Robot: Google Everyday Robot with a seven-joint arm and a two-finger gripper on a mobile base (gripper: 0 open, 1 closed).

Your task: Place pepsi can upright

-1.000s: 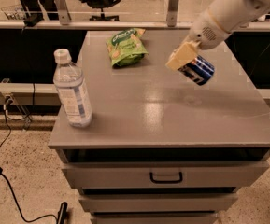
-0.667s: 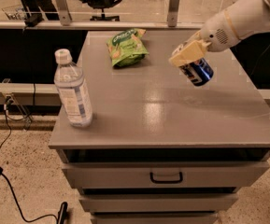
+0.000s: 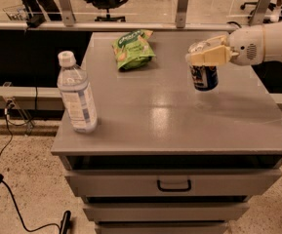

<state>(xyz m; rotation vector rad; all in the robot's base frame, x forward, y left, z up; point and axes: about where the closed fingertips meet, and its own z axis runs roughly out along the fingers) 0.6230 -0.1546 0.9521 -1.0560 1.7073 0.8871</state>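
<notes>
The pepsi can point(image 3: 204, 75) is dark blue with a silver top and stands nearly upright at the right side of the grey cabinet top point(image 3: 150, 111), its base just above or touching the surface. My gripper point(image 3: 205, 56) reaches in from the right with cream-coloured fingers point(image 3: 210, 57) and is shut on the can's upper part. The white arm point(image 3: 267, 43) stretches off the right edge of the camera view.
A clear plastic water bottle point(image 3: 76, 93) stands near the front left corner. A green snack bag point(image 3: 132, 48) lies at the back middle. Drawers point(image 3: 173, 183) sit below the top. A railing and office chairs are behind the cabinet.
The can has turned from tilted to nearly upright in my gripper. The arm has swung lower, now reaching in level from the right.
</notes>
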